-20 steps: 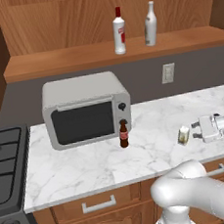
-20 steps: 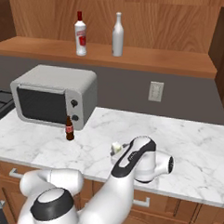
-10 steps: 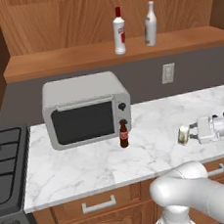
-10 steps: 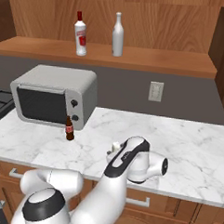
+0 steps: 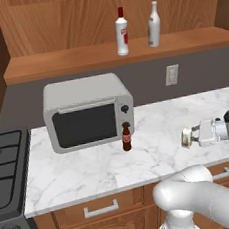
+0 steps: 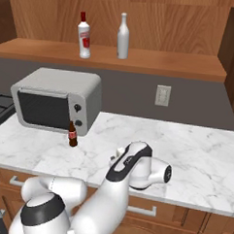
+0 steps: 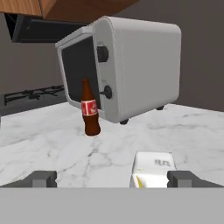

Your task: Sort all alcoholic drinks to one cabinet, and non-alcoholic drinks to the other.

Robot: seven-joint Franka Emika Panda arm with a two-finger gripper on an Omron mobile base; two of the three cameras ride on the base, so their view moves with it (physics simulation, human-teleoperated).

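Observation:
The non-alcoholic drinks stand on the marble counter. One is a small dark cola bottle point(image 5: 126, 137) point(image 6: 73, 134) point(image 7: 89, 109) in front of the microwave. The other is a short pale cream carton point(image 5: 186, 137) point(image 7: 153, 169) to its right. My gripper point(image 7: 113, 179) point(image 5: 193, 137) is low over the counter, pointing at the cola bottle. It is open, and the carton sits between its fingertips point(image 7: 43, 178), close to the right one. The alcoholic drinks stand on the wooden shelf: a white bottle with red cap point(image 5: 121, 31) point(image 6: 84, 34) and a plain grey-white bottle point(image 5: 153, 25) point(image 6: 123, 36).
A grey microwave point(image 5: 86, 112) point(image 6: 56, 99) point(image 7: 131, 61) stands at the back left of the counter. A black stove point(image 5: 4, 164) adjoins the counter's left end. A wall outlet point(image 6: 162, 95) is behind. Wooden drawers run below the counter's front edge.
The hand has slid left along the counter toward the carton, which now lies between the open fingers. The bottles and the carton have not moved.

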